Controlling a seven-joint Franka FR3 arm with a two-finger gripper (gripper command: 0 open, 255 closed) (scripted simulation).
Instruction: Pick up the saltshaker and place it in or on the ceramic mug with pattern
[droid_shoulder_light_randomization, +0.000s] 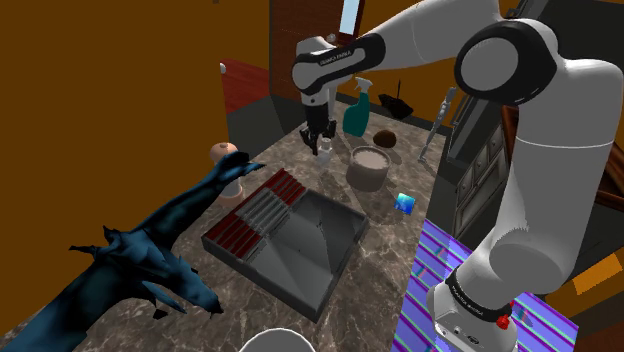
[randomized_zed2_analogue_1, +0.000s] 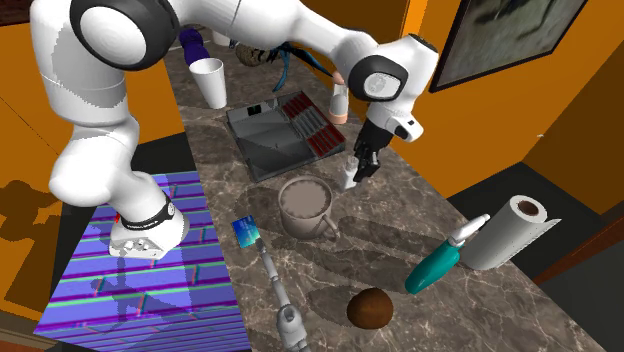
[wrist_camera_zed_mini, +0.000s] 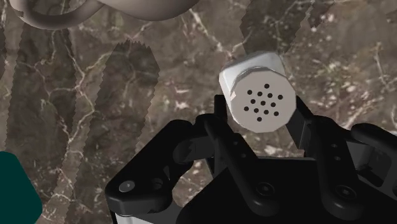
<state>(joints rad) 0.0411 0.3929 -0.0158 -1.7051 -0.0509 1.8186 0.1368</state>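
Now the claw (wrist_camera_zed_mini: 261, 113) pinches the upright saltshaker (wrist_camera_zed_mini: 257, 94); the grey-brown mug (droid_shoulder_light_randomization: 366, 178) stands just beside it, toward the shoulder view's right.

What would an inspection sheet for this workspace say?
Surface: marble counter, dark and veined.
Job's things: white saltshaker in the gripper; greyish mug upright close by.
Clutter: grey tray, teal spray bottle, paper roll, brown ball, blue figure.
Grippers: gripper shut on the saltshaker's sides.
Cables: nothing seen.
Surroundings: orange walls, striped floor.
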